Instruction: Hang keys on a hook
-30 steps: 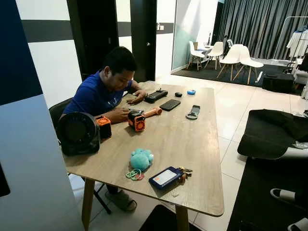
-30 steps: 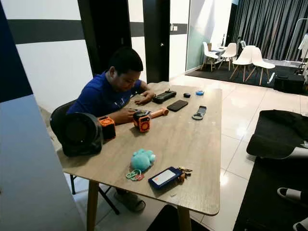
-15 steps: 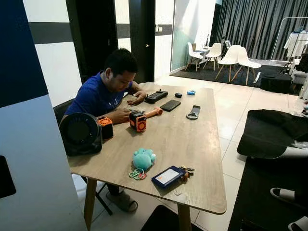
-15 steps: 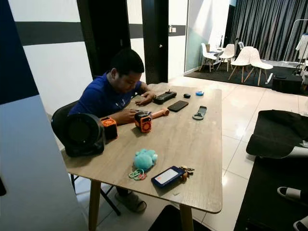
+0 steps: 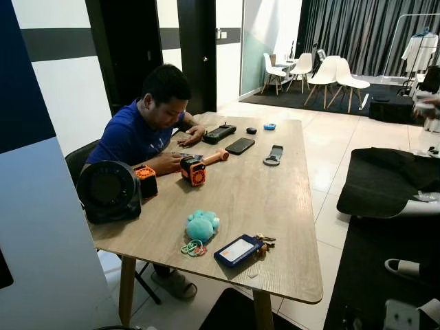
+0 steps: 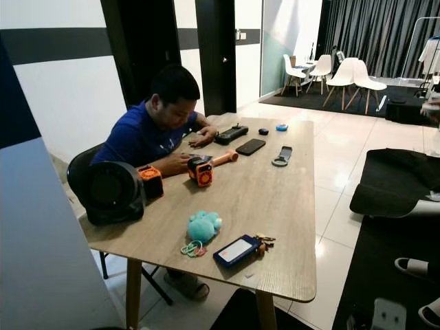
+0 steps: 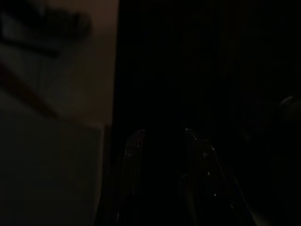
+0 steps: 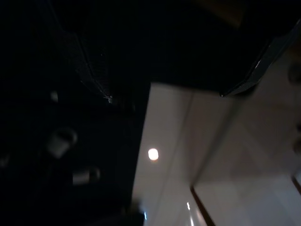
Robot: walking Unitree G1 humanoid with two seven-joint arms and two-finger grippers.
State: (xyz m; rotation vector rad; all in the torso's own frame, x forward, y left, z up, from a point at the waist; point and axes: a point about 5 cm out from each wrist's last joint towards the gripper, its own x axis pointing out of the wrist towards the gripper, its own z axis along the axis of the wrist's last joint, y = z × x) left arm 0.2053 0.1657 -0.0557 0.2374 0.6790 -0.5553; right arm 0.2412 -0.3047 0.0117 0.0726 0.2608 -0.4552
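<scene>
lying lower centre, keys (image 5: 262,243) on blue card holder (image 5: 238,250) run diagonally toward upper right; no writing legible; my pincers' state i cannot tell.

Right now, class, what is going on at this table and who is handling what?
A person sits at the wooden table, looking down at a flat, phone-like thing in his hand. The keys lie untouched near the table's front edge, attached to a blue card holder, beside a teal plush toy. The robot stands back from the table with both arms moving; nothing has been picked up yet.
</scene>
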